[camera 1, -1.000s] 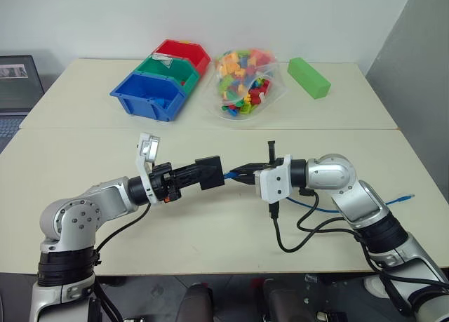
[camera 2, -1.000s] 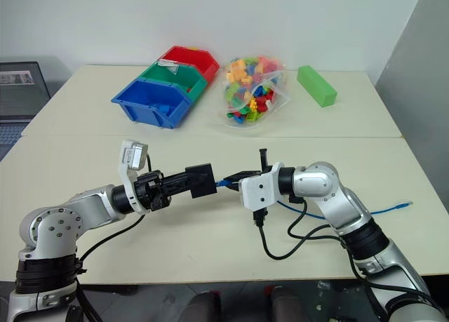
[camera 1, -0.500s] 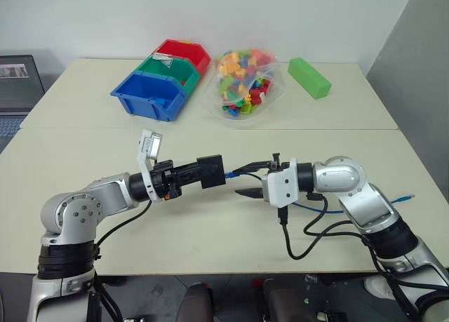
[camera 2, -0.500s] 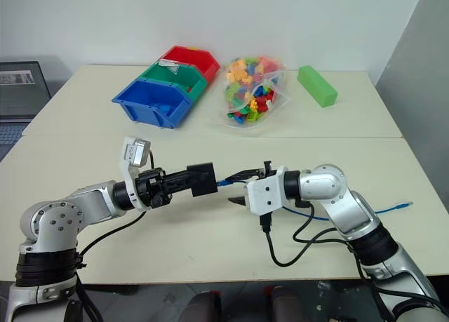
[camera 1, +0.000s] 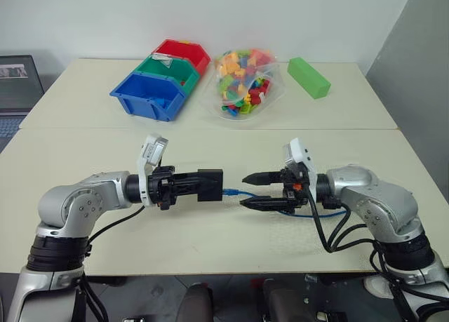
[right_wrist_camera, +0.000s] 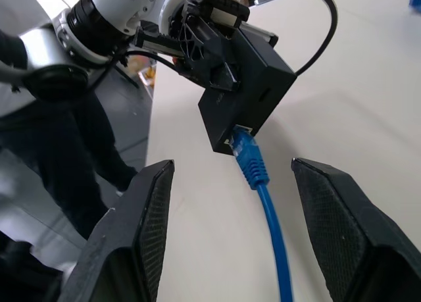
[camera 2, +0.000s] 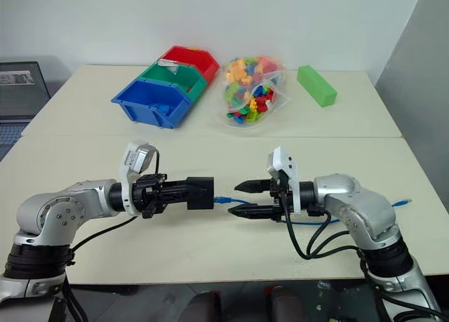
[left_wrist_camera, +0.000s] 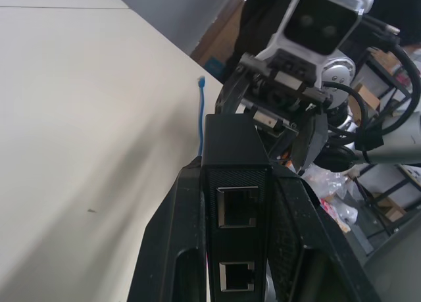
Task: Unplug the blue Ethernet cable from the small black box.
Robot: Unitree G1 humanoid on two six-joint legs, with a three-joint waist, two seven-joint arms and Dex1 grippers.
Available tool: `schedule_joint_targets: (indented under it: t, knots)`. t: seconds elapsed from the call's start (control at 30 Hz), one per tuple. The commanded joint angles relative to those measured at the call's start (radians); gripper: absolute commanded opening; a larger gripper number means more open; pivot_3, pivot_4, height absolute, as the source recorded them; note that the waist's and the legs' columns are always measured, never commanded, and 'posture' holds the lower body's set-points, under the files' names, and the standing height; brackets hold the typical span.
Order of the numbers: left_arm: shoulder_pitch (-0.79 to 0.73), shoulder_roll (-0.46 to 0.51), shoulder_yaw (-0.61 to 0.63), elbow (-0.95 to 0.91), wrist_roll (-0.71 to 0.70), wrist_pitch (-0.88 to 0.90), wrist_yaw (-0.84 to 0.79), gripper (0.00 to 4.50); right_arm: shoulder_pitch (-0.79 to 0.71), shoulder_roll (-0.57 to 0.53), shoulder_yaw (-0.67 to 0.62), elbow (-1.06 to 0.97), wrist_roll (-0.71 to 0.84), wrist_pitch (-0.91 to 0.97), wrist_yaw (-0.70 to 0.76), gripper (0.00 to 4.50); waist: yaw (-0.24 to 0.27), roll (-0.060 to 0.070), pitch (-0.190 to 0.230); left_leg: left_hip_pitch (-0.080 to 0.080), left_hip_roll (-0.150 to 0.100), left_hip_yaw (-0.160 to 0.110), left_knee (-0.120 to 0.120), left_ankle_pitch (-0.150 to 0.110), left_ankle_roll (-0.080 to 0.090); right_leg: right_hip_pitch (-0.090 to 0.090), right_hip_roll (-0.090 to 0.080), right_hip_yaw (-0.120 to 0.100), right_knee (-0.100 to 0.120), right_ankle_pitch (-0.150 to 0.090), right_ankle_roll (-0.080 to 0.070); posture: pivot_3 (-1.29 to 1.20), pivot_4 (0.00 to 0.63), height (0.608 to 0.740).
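While the left gripper (camera 1: 184, 186) clamps the box (camera 1: 210, 185) above the table (camera 1: 210, 231), cable (right_wrist_camera: 253, 167) plug still at the box port, running between the spread fingers of the right gripper (camera 1: 256, 191), bins (camera 1: 151, 95) beyond.

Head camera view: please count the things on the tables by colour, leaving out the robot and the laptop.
Blue: 2, bin and cable
Green: 2, bin and block
Red: 1, bin
Black: 1, box
Mixed colours: 1, bag of bricks
Total: 7
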Motion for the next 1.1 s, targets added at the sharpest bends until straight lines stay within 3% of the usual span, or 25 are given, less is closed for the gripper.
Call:
schedule_joint_targets:
  t: [0.03, 0.3, 0.8, 0.93, 1.1]
  knots:
    - [-0.022, -0.004, 0.014, -0.003, 0.001, -0.024, -0.027, 0.78, -0.006, 0.054, -0.053, 0.012, 0.076, 0.068, -0.076, 3.0, 0.0, 0.0, 0.0, 0.0, 0.0, 0.0, 0.0, 0.0, 0.0, 0.0, 0.0, 0.0, 0.0, -0.001, 0.001, 0.0, 0.15, 0.74]
    - [-0.017, -0.009, 0.015, -0.006, 0.006, -0.025, -0.028, 0.78, -0.015, 0.13, -0.055, 0.032, 0.126, 0.118, -0.136, 3.0, 0.0, 0.0, 0.0, -0.001, 0.0, 0.0, 0.0, 0.0, 0.0, 0.0, 0.0, 0.0, -0.001, -0.002, 0.004, 0.0, 0.15, 0.74]
    - [-0.013, -0.016, 0.014, -0.026, 0.002, -0.021, -0.025, 0.78, -0.03, 0.156, -0.054, 0.079, 0.149, 0.14, -0.156, 3.0, -0.001, 0.0, 0.0, -0.001, 0.0, 0.0, 0.0, 0.0, 0.0, 0.0, 0.0, 0.0, -0.001, -0.002, 0.004, 0.0, 0.15, 0.74]
    - [-0.013, -0.02, 0.016, -0.028, 0.0, -0.017, -0.021, 0.78, -0.034, 0.161, -0.059, 0.091, 0.158, 0.145, -0.153, 2.39, -0.003, 0.0, 0.0, -0.001, 0.0, 0.0, 0.0, 0.0, 0.0, 0.0, 0.0, 0.0, -0.001, -0.002, 0.004, 0.0, 0.15, 0.74]
    - [-0.017, -0.02, 0.017, -0.027, -0.001, -0.013, -0.021, 0.78, -0.036, 0.153, -0.061, 0.096, 0.177, 0.156, -0.134, 1.29, -0.006, 0.0, 0.0, -0.001, 0.0, 0.0, 0.0, 0.0, 0.0, 0.0, 0.0, 0.0, -0.001, -0.002, 0.004, 0.0, 0.15, 0.74]
